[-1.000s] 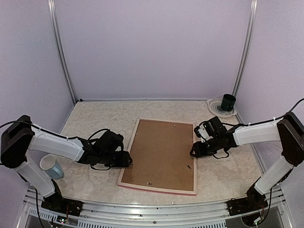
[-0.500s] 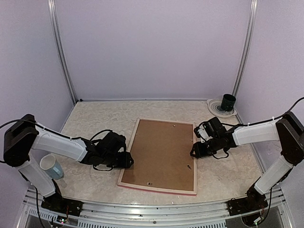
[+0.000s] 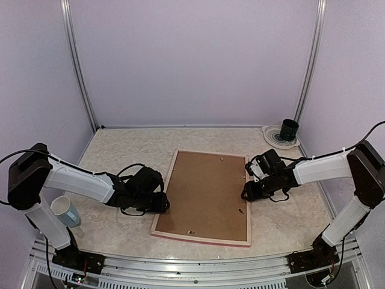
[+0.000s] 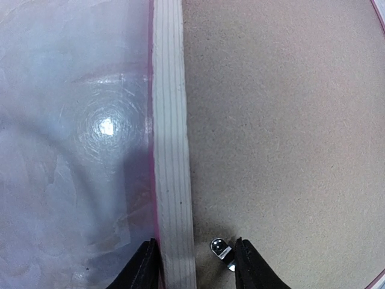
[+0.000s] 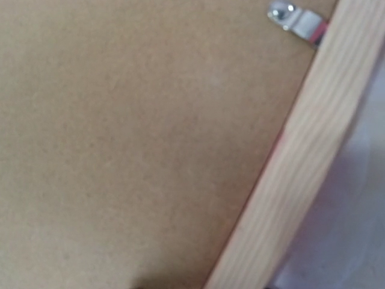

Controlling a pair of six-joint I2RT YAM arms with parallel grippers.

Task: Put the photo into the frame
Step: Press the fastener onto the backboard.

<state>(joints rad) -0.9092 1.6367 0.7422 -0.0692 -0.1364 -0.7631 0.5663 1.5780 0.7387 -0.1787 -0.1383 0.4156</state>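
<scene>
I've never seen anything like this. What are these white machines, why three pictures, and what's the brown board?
These are two robot arms, left and right, bolted at the table's near edge. The wide picture comes from a fixed camera above and behind them; each close-up comes from a camera on one wrist. Between them lies a picture frame, back up, showing its brown backing board. The left pincer sits at the left rail, fingers apart, straddling the pale wood; the right pincer sits at the right rail, its grip hidden. No photo shows. A pale cup stands at the left, a dark cup in the far right corner.
</scene>
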